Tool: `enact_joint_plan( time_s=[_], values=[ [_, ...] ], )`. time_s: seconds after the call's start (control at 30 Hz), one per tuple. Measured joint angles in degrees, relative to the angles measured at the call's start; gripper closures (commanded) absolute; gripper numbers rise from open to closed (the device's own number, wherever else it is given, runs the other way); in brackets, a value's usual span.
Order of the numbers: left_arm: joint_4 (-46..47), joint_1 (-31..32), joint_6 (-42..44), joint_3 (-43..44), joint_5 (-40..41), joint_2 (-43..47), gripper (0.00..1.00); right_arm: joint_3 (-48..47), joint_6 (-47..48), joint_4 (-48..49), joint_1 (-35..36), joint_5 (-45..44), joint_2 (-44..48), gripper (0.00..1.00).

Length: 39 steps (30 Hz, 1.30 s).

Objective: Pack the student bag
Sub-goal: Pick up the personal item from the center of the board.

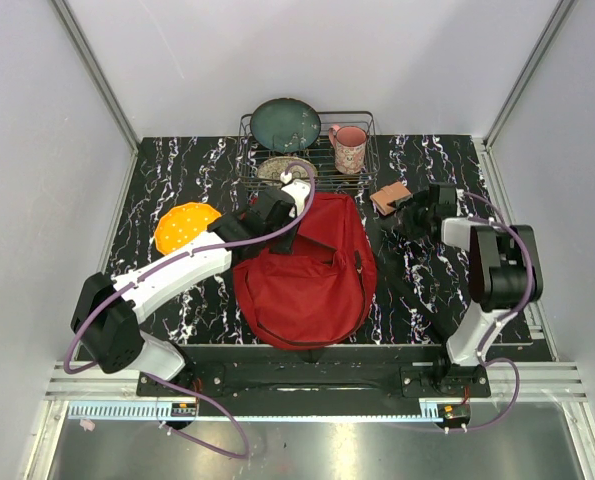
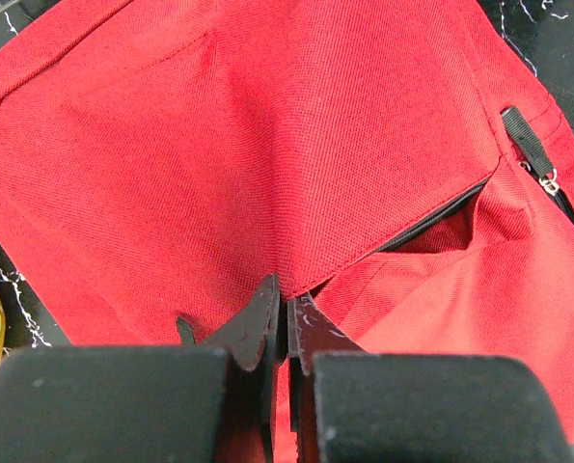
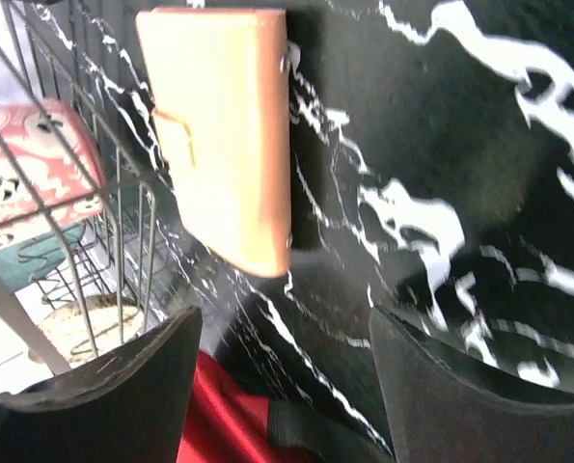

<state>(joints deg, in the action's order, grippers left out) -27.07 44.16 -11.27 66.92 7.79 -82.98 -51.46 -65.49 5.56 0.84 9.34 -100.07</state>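
Note:
The red student bag lies flat in the middle of the table, its top towards the rack. My left gripper is at the bag's upper left and is shut on the edge of the red fabric flap beside the open zip; the wrist view shows the gripper pinching it. A black zipper pull lies to the right. My right gripper is open and empty just above the table, near a tan wallet. In the right wrist view the wallet lies ahead of the gripper, apart from it.
A wire dish rack at the back holds a dark green plate, a pink mug and a pale dish. An orange round item lies left of the bag. The rack wires are close left of the wallet.

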Motion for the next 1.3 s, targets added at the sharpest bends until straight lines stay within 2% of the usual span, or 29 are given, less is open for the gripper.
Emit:
enact_joint_plan(
  time_s=[0.13,0.27,0.4,0.5,0.53,0.77,0.87,1.1,1.3],
  values=[
    [-0.3,0.0,0.1,0.0,-0.2,0.0,1.00,-3.5,-1.9,5.5,-1.7,3.4,-7.8,0.35],
    [-0.3,0.0,0.3,0.0,-0.4,0.0,1.00,-6.0,-3.0,10.2,-2.4,5.0,-12.0,0.36],
    [-0.3,-0.1,0.3,0.0,-0.6,0.0,1.00,-7.9,-2.9,11.5,-2.4,5.2,-13.9,0.36],
    [-0.3,-0.2,0.4,0.0,-0.7,0.0,1.00,-9.1,-2.2,11.2,-2.4,5.2,-14.6,0.42],
    [-0.3,-0.2,0.5,0.0,-0.7,0.0,1.00,-9.5,-1.8,11.1,-2.4,5.2,-15.0,0.51],
    [-0.3,-0.3,0.5,0.0,-1.0,0.0,1.00,-10.3,0.5,11.5,-2.4,5.8,-17.0,0.79],
    [-0.3,-0.3,0.5,0.0,-1.2,0.0,1.00,-10.3,2.0,11.2,-2.4,5.8,-17.1,0.99],
    [-0.3,-0.3,0.4,0.0,-1.4,0.0,1.00,-10.1,4.8,11.1,-2.5,6.3,-16.9,1.00],
    [-0.4,-0.3,0.4,0.0,-1.4,0.0,1.00,-2.2,8.1,10.1,-2.5,7.4,-9.7,1.00]
  ],
)
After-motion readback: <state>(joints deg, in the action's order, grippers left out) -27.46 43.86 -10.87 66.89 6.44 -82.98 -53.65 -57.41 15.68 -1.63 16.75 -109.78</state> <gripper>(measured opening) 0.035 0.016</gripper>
